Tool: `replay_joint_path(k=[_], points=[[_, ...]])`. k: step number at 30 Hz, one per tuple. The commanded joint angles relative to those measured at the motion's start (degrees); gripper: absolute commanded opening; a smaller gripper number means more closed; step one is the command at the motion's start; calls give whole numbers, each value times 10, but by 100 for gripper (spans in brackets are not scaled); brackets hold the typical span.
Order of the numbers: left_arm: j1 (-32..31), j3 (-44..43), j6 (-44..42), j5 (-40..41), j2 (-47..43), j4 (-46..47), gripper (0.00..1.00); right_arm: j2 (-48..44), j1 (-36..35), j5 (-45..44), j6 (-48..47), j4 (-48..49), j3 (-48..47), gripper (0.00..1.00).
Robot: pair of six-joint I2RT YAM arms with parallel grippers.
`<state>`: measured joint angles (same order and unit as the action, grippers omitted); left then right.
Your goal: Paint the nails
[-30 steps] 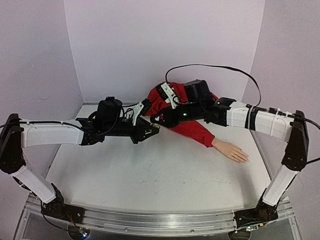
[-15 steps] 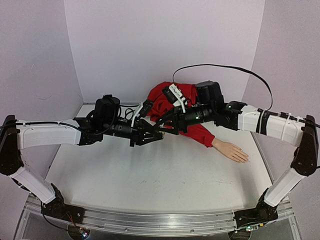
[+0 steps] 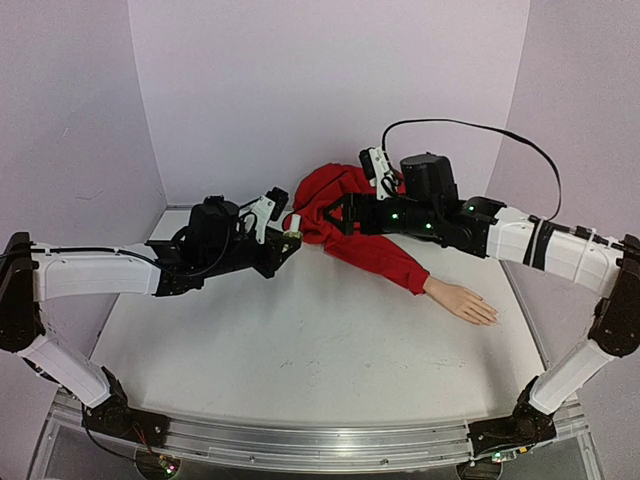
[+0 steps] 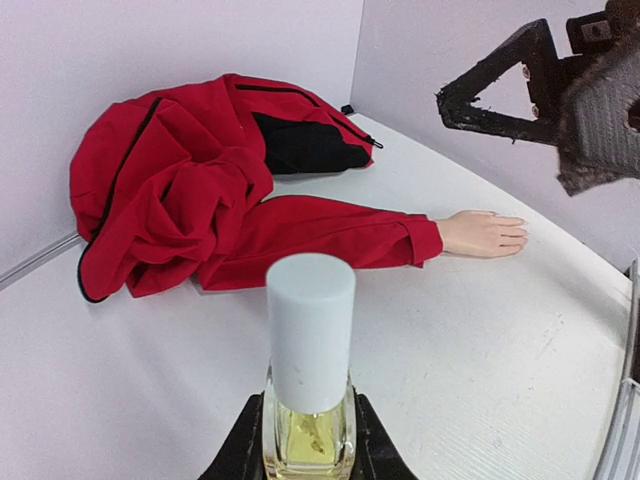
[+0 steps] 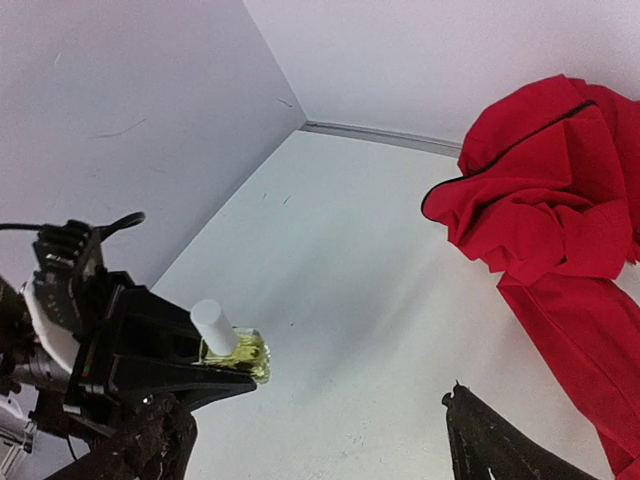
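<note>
Counting what is on or above the white table (image 3: 300, 350): one red jacket (image 4: 180, 190) bunched at the far side, one pale mannequin hand (image 4: 485, 233) coming out of its sleeve (image 4: 330, 235) toward the near right, and one small bottle (image 4: 310, 400) of yellowish liquid with a white cap (image 4: 310, 330). The nails (image 4: 520, 235) sit at that hand's fingertips, flat on the table at the right, too small to tell apart. The sleeve hides the wrist.

The left gripper (image 3: 285, 242) reaches rightward on a low, stretched arm. Its fingers (image 4: 240, 450) are clamped on the bottle's sides, holding it off the table left of the jacket. The right gripper (image 3: 343, 213) hangs over the jacket, pointing left, jaws spread wide with nothing between them. Its wrist view cuts both fingers off at the lower edge.
</note>
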<state>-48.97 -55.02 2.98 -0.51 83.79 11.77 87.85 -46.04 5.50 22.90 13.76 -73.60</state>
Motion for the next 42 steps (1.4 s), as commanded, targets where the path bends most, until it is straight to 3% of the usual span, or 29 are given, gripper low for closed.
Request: replay_joint_path(k=[1, 6, 13, 22, 30, 36, 39, 40, 42], points=[[-3, -32, -12, 38, 8, 16, 0, 46, -4, -34, 69, 5, -62, 86], [-8, -39, -15, 39, 16, 13, 0, 101, -26, -23, 72, 3, -115, 82], [-10, -47, -21, 38, 27, 9, 0, 141, -37, -14, 72, 3, -150, 67], [-10, -55, -23, 32, 28, 5, 0, 169, -40, 12, 68, 3, -171, 32], [-10, -61, -22, 24, 24, 2, 0, 175, -40, 31, 57, 8, -168, 35], [-10, -55, -15, 8, 14, 1, 0, 170, -40, 37, 36, 10, -165, 15], [-5, -42, -17, -80, 1, 4, 0, 156, -34, 53, -12, 11, -153, 0], [-1, -42, -27, -161, -1, 4, 0, 148, -30, 67, -40, 13, -145, 0], [11, -44, -50, -305, -4, 5, 0, 125, -14, 192, -127, 20, -121, 0]])
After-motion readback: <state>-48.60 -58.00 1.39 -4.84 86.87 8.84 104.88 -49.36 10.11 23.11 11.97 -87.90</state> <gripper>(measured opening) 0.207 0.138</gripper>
